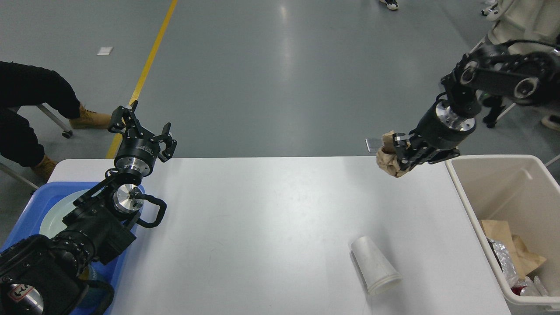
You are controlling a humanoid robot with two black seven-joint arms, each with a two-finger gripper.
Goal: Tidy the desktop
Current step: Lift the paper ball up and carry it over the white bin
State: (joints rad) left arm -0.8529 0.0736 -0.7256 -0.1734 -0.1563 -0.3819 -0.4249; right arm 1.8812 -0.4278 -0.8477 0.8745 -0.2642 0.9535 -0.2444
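Writing unreadable — right gripper [397,154] clamps paper wad [388,160].

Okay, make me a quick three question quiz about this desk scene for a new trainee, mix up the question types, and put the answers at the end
1. True or false: the right end effector is shut on a crumpled brown paper ball.
2. Multiple choice: the white paper cup is A) upright on the desktop, B) lying on its side on the desktop, C) inside the beige bin.
3. Fill in: the left end effector is open and holds ____.

Key
1. True; the ball is held up off the desktop, near the bin's far left corner.
2. B.
3. Nothing.
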